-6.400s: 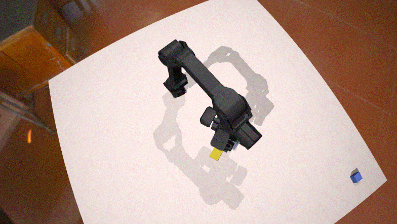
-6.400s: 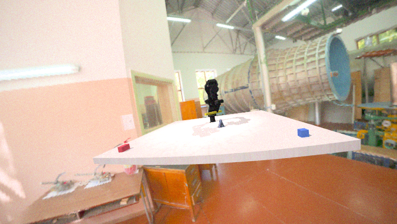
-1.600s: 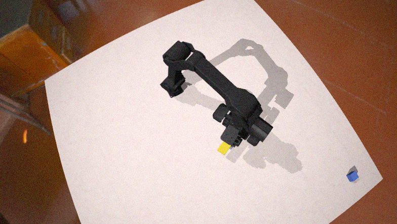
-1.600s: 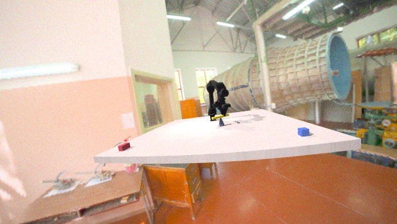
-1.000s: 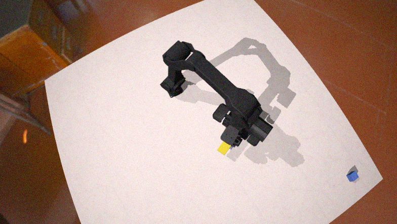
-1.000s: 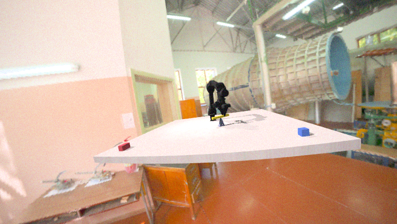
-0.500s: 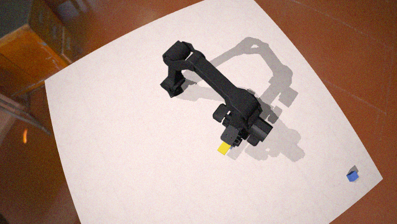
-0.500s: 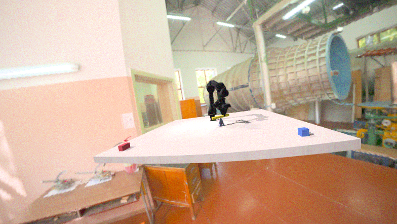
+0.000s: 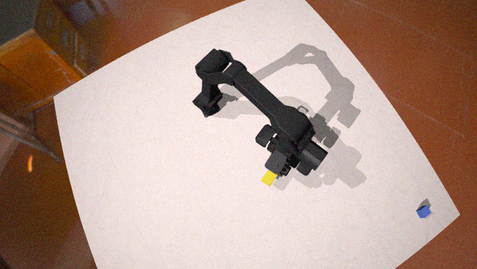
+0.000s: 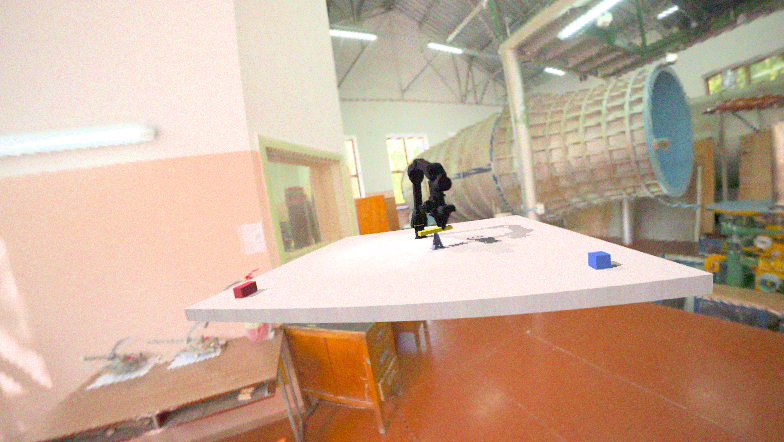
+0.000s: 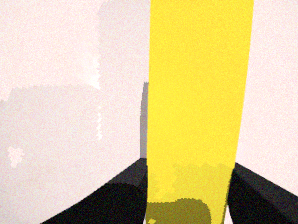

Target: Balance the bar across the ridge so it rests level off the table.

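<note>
Yellow bar (image 9: 269, 178) (image 10: 434, 231) (image 11: 195, 100) clamped in the gripper (image 9: 282, 169) (image 10: 442, 226) (image 11: 186, 169) | hangs above table (image 9: 150, 200) (image 10: 384, 274) (image 11: 50, 45), over dark-blue ridge (image 9: 277, 177) (image 10: 437, 241) | grip apparently kept to steady balance (contact, from here, unclear)
</note>
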Motion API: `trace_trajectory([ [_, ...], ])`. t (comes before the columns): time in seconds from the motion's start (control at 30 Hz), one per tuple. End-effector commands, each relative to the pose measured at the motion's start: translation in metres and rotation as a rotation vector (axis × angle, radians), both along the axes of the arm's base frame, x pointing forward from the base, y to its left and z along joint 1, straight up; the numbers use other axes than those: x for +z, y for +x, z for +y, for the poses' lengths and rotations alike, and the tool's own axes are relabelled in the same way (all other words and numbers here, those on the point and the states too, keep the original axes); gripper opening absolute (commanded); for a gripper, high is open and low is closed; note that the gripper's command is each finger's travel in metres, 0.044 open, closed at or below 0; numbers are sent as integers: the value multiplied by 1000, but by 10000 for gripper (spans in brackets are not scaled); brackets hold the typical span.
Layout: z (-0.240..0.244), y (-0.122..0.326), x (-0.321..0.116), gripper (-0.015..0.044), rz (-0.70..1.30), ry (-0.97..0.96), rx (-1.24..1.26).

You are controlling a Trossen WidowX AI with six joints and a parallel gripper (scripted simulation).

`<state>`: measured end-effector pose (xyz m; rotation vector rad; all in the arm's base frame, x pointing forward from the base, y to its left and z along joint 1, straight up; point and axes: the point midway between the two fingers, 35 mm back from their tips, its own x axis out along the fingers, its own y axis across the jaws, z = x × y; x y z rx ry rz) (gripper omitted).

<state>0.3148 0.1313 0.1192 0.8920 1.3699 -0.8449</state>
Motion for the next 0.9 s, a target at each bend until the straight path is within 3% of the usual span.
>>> trace_trajectory([
  [0.0, 0, 0, -2, 0, 1, -2, -4],
  [0.87, 0, 0, -1, 0, 1, -2, -4],
])
